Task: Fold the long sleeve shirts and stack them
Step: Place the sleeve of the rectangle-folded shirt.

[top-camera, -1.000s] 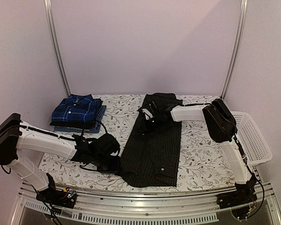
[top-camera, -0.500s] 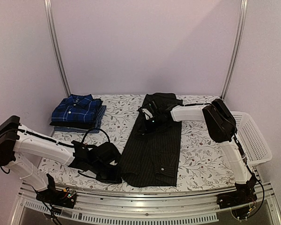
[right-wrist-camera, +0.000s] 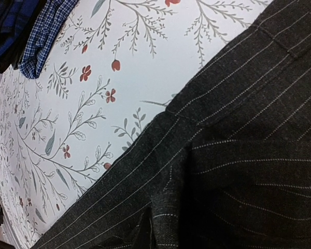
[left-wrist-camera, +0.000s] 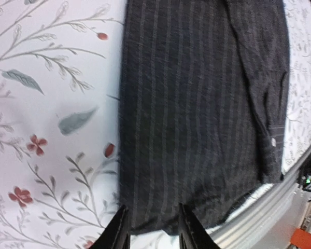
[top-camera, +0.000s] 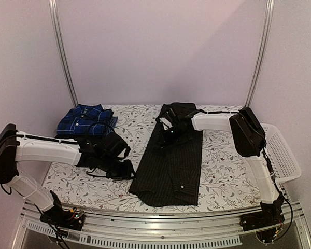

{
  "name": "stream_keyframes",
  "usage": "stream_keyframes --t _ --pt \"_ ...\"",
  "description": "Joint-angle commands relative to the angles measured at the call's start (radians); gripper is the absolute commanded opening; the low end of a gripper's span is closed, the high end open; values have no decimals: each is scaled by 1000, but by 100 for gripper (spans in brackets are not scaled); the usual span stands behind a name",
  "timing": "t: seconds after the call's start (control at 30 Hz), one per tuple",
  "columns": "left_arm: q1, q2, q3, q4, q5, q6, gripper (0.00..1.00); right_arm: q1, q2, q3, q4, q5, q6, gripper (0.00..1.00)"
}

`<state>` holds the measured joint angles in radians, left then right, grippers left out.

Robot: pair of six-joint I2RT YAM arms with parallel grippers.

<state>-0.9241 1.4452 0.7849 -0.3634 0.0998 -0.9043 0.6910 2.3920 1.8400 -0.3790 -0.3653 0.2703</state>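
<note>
The bench [top-camera: 217,171] wears a white covering printed with grey-green sprigs and small red flowers. The black long sleeve shirt [top-camera: 171,166] of fine pale-pinstriped cloth lies flat along the bench's middle, folded into a long narrow panel running from the far edge to the near edge, with small pale buttons near its near right corner. The white plastic mesh basket [top-camera: 282,155], rectangular with flared walls, sits at the bench's right edge behind the right arm, its lattice floor and walls in plain sight. At the far left, the folded blue-and-navy plaid shirt [top-camera: 85,122] tops a neat pile of darker folded cloth, collar up. The left gripper [top-camera: 127,171] hangs just beside the black shirt's near left edge, its fingers parted and gripping nothing. The right gripper [top-camera: 171,134] is closed tight over the shirt's far part; whether it pinches cloth cannot be told.
</note>
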Motion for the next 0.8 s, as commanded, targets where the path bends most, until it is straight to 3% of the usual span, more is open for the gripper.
stream_keyframes --t 0.0,0.23,0.57,0.77 --pt "93 101 27 103 53 137 35 -13 -145 4 -87 47 -32 0" --pt "99 215 33 155 157 167 36 -13 -301 -5 -165 121 -64 0" --pt "10 193 -5 97 186 105 12 -13 -509 51 -339 237 -153 0" --pt "-57 147 -39 81 176 29 10 8 -584 39 -423 211 -199 0"
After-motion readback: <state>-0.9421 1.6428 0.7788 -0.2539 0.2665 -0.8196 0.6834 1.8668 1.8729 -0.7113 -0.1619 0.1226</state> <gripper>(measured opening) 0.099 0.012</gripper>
